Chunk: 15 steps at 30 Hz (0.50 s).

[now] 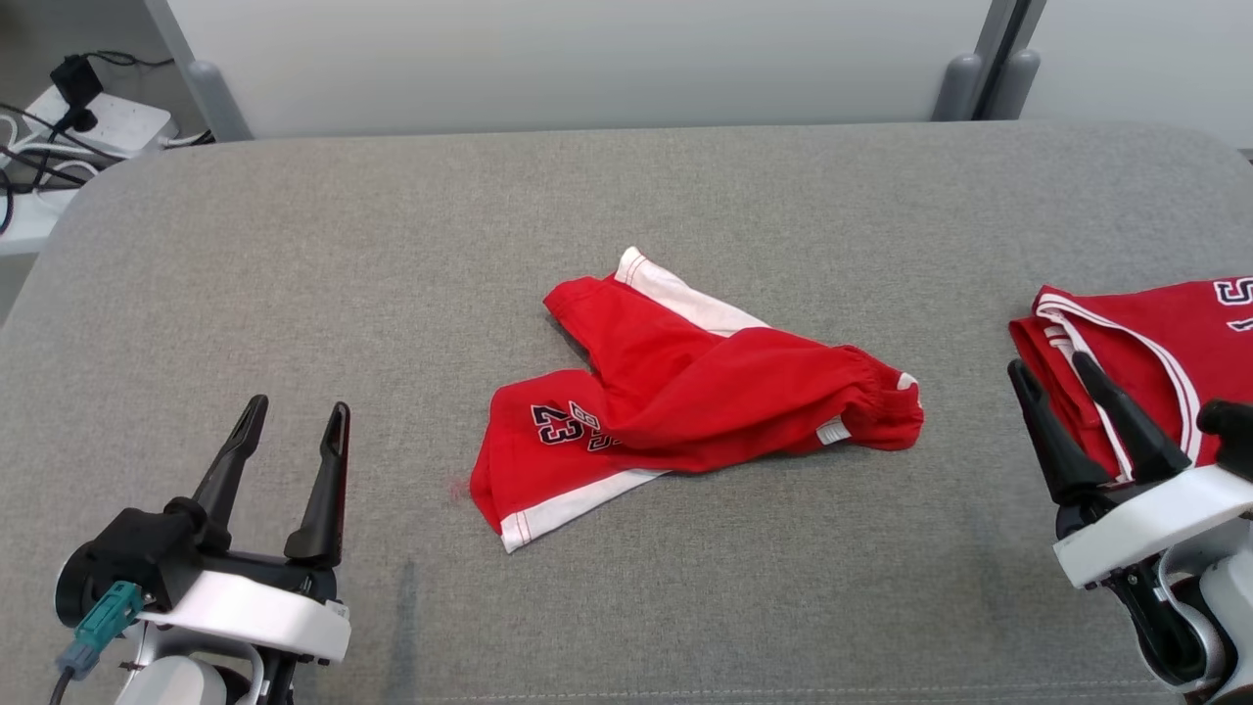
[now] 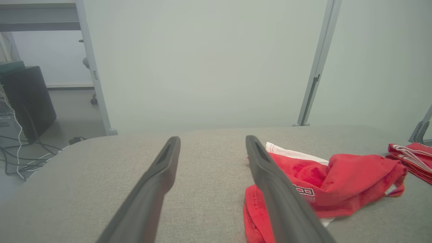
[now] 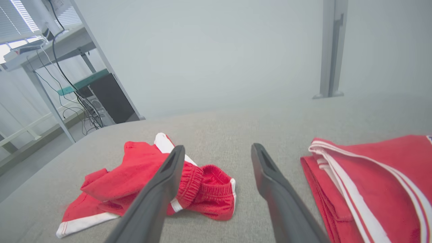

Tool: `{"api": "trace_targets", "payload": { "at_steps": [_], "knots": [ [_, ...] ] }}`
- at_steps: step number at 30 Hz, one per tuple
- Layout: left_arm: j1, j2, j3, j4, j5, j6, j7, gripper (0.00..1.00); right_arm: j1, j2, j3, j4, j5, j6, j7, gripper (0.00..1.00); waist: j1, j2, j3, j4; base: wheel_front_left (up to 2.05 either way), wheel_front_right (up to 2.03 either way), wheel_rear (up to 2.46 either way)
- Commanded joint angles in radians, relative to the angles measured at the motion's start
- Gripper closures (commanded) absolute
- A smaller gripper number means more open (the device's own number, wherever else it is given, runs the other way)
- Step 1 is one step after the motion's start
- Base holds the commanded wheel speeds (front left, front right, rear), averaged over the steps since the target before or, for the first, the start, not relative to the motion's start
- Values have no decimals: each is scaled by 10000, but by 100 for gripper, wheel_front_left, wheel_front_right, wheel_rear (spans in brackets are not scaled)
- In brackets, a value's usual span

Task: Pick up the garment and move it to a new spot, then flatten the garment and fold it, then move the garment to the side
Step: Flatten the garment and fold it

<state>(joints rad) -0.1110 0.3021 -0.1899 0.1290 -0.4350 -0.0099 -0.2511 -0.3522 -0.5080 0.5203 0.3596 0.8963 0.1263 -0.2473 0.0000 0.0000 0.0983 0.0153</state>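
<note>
Red shorts (image 1: 685, 392) with white side stripes and the number 23 lie crumpled in the middle of the grey padded table (image 1: 294, 255). In the left wrist view the shorts (image 2: 320, 182) sit to the right of my fingers; in the right wrist view the shorts (image 3: 135, 182) lie left of centre. My left gripper (image 1: 294, 419) stands open at the lower left, well clear of the shorts, nothing between its fingers. My right gripper (image 1: 1052, 372) is open at the lower right, its fingers over the edge of a folded red jersey (image 1: 1145, 333).
The folded red jersey (image 3: 371, 182) with white trim lies at the table's right edge. Pale partition walls (image 1: 587, 59) stand behind the table. A power strip and cables (image 1: 69, 117) lie at the far left.
</note>
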Motion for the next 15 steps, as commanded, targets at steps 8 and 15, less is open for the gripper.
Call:
{"api": "trace_targets", "payload": {
  "at_steps": [8,15],
  "knots": [
    [588,174,391,-585,97,505,44,0,2571,2579,-3559,-2273,-4991,44,-143,0,0,0,-864,-234,0,0,0],
    [1345,41,394,-702,156,801,-3,0,4102,3606,-4216,-2939,-6420,44,-144,0,0,0,-1224,-107,0,0,0]
  ]
}}
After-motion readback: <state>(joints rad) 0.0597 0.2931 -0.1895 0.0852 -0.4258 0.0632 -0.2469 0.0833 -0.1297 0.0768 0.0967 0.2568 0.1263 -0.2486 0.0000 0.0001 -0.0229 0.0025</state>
